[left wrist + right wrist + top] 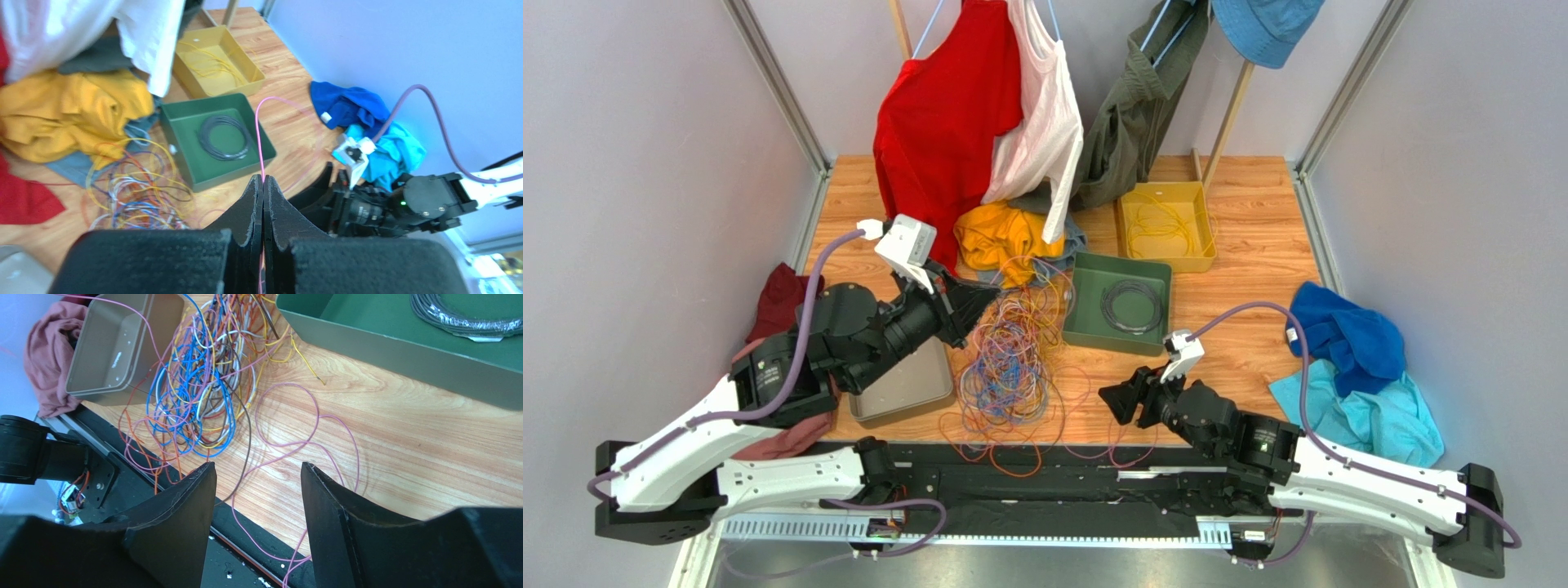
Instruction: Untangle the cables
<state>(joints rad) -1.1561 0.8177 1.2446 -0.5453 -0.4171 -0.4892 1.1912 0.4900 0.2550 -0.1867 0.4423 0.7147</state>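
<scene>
At the table's (1247, 263) near edge, about six o'clock, the right gripper (258, 471) hangs with its jaws apart. Left of it the cables (1014, 361) lie heaped mid-table. At their eleven o'clock, the left gripper (263, 182) is clamped on one pink cable (260, 138).

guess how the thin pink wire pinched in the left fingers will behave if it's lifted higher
Probably floppy: the pink wire bends over in an arc beyond the left fingers instead of standing straight. Likely very light, being so thin. It may drag neighbours along if it runs into the cables, which lie in overlapping loops.
</scene>
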